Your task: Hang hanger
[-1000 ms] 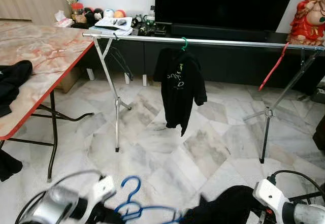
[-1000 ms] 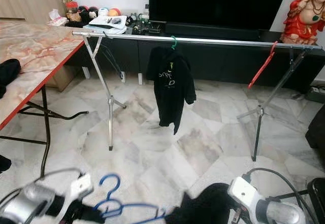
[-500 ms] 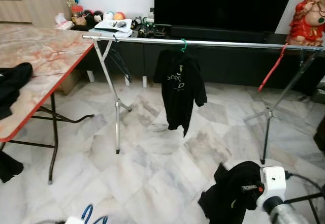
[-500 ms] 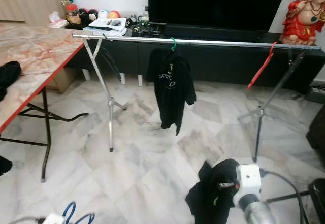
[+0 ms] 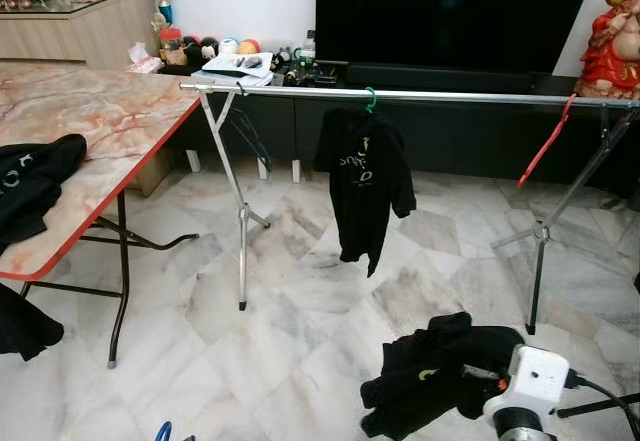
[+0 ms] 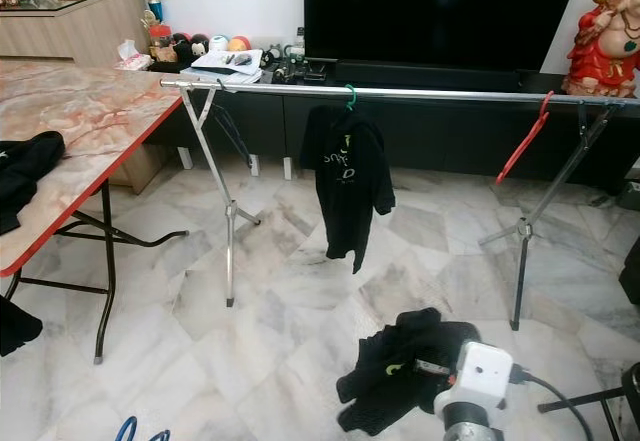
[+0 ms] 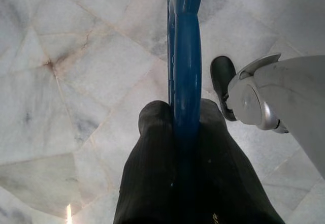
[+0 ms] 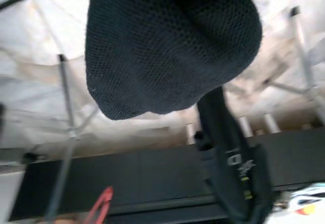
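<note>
The blue hanger (image 7: 186, 56) runs between the black fingers (image 7: 155, 158) of my left gripper (image 7: 186, 148), which is shut on it low at my left side. Its tip (image 5: 160, 431) peeks in at the bottom of the eye views. My right gripper (image 6: 432, 367) is buried in a bunched black garment (image 5: 435, 371) that it holds above the floor, well short of the rail. The silver clothes rail (image 5: 450, 95) spans the room ahead. On it hang a black T-shirt (image 5: 365, 186) on a green hanger (image 5: 371, 94) and a bare red hanger (image 5: 545, 141).
A marble-topped table with a red edge (image 5: 110, 121) stands at the left, with black clothes (image 5: 35, 181) on it. The rail's legs (image 5: 240, 221) (image 5: 540, 261) stand on the marble floor. Behind it are a dark TV (image 5: 450, 11) and a red statue (image 5: 612, 31).
The camera has tilted up slightly. My left arm has dropped below the eye views with the blue hanger. My right arm has pushed forward with the black garment.
</note>
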Controlling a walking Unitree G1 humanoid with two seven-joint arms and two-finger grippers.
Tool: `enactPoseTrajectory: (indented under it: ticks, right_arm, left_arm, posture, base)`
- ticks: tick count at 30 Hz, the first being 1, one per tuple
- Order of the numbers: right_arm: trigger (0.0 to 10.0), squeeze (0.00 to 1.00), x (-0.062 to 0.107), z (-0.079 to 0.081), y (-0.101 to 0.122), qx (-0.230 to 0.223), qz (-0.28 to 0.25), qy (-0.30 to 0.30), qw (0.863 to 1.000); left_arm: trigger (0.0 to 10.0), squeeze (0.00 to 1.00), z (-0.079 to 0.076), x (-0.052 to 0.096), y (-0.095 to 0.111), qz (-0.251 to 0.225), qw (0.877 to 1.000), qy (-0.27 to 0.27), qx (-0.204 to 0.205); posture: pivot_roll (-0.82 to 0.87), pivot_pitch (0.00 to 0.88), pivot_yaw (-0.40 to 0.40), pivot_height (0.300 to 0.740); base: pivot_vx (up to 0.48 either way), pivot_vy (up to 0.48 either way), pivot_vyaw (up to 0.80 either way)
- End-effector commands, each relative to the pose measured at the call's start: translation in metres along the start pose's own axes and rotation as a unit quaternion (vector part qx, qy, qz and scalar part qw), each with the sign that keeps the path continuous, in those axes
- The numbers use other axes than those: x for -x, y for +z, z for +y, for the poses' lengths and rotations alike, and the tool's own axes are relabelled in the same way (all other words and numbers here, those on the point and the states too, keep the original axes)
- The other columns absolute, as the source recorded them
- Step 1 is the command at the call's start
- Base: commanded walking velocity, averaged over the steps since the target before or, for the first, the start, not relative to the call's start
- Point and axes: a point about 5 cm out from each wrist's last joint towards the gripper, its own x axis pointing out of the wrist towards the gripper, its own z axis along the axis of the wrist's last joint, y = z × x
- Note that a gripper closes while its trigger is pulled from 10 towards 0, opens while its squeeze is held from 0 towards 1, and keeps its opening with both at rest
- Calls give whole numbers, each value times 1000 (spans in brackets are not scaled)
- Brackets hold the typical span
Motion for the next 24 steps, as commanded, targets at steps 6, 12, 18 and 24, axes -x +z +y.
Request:
enactPoseTrajectory:
  ticks: [6,12,18,24]
  right_arm:
    - [10000,0,0,1,12,16,-15,-14,1000]
    - [10000,0,0,-2,12,21,-10,-28,999]
    - [10000,0,-1,4,12,18,-17,-22,999]
    - [10000,0,-1,10,11,14,-17,-10,1000]
  left_arm:
    - [10000,0,-5,-1,-3,8,1000,-1,-6]
    - [10000,0,-12,-3,2,6,1000,-9,-7]
    - [10000,0,-10,-3,2,9,1000,-10,-8]
    - [10000,0,-8,-3,2,12,1000,-8,-9]
  posture:
    - [72,0,17,740]
    - [67,0,26,740]
    - [62,0,39,740]
    - [59,0,50,740]
  base:
    - [0,0,0]
    - [0,0,0]
    - [0,0,627]
    - [0,0,800]
